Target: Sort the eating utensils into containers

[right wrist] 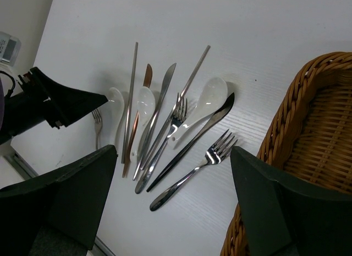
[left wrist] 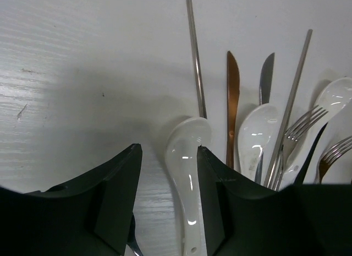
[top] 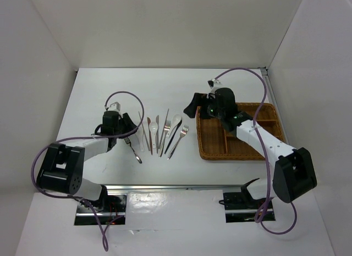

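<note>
The white spoon (left wrist: 187,173) lies flat on the worktop (left wrist: 82,74), right between the left jaws. It points the same way they do, bowl end farthest out. The left jaws are half open and hold nothing. The left arm (top: 93,146) is bent low over it. The right jaws hang wide open and empty, by the tray (top: 212,154).
</note>
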Robot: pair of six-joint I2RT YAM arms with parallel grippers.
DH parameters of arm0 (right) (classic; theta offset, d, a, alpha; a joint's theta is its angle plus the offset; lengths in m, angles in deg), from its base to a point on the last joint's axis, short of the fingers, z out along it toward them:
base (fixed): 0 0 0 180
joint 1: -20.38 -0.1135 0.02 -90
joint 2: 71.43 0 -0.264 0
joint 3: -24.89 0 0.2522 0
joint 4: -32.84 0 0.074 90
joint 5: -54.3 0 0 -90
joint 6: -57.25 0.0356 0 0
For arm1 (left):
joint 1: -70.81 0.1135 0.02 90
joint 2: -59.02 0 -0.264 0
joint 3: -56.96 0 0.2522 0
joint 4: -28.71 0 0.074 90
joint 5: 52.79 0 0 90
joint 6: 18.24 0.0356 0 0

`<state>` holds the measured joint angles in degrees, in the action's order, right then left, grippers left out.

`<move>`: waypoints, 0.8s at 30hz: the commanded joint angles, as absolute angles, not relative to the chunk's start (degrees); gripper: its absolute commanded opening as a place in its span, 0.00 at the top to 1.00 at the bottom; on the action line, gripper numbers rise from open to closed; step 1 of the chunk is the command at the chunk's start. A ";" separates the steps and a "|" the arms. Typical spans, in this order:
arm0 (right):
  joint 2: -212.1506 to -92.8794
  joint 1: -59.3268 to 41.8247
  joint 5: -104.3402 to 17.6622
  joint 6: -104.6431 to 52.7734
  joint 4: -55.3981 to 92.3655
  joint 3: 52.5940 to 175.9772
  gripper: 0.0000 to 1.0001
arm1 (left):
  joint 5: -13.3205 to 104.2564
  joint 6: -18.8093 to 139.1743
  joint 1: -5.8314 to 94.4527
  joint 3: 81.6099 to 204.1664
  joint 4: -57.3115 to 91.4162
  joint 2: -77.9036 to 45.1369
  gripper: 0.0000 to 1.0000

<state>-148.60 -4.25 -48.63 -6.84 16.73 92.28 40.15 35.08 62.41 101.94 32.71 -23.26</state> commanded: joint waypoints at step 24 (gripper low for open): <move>-152.21 -4.59 -51.25 -6.47 16.35 94.99 0.08 | 44.94 35.55 63.34 111.32 27.17 -32.47 0.73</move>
